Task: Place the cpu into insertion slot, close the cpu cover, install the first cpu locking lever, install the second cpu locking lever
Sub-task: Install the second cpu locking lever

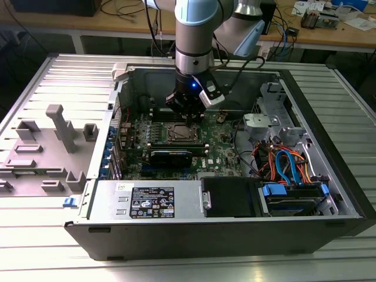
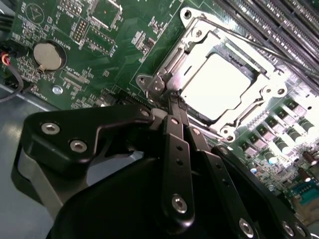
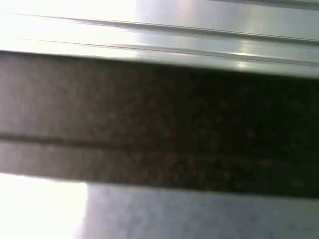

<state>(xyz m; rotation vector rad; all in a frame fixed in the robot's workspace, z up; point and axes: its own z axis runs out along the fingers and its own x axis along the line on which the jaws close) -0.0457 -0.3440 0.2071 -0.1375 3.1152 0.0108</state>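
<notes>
The end effector (image 2: 175, 107), fingers pressed together and empty, should push squarely at the closed cpu cover (image 2: 219, 79) edge without sliding onto the cpu (image 2: 222, 84).

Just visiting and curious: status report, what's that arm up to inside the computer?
Hand shut, tips at the cpu cover's edge. Cover down over the cpu, seated in the insertion slot. Nothing blocking the socket.
</notes>
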